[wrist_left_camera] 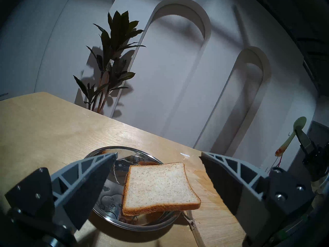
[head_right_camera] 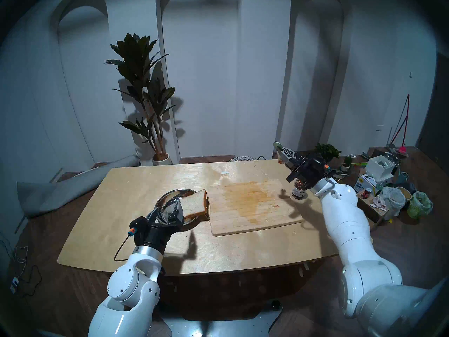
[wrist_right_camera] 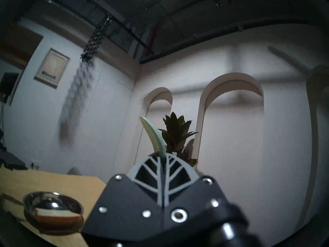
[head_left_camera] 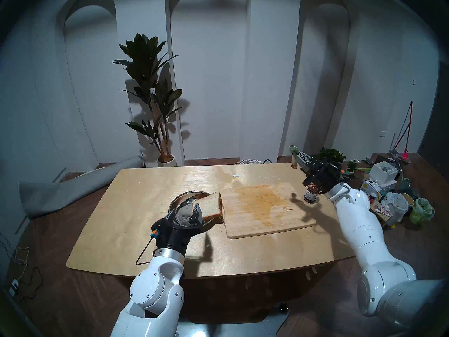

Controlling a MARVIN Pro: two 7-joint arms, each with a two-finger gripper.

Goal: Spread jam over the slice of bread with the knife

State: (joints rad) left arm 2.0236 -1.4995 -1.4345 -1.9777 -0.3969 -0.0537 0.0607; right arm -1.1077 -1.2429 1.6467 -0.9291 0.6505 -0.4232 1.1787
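Note:
The slice of bread point(wrist_left_camera: 160, 186) lies on top of another slice in a shallow metal plate point(wrist_left_camera: 106, 205), overhanging its right rim. My left gripper point(wrist_left_camera: 158, 154) is open, one finger on each side of the slice, touching neither edge. In the head view the bread point(head_left_camera: 211, 205) sits just left of the cutting board, with the left gripper point(head_left_camera: 185, 211) at its near side. My right gripper point(head_left_camera: 300, 159) is shut on the mint-green knife point(head_left_camera: 293, 156), raised above the jam jar point(head_left_camera: 311, 194). The knife's lower tip point(wrist_left_camera: 279, 152) carries red jam. The knife point(wrist_right_camera: 151, 132) sticks up past the shut fingers.
A stained wooden cutting board point(head_left_camera: 264, 210) lies mid-table between plate and jar. A tall potted plant point(head_left_camera: 150, 98) stands behind the table. Boxes, bags and small plants point(head_left_camera: 388, 190) crowd a surface to the right of the right arm.

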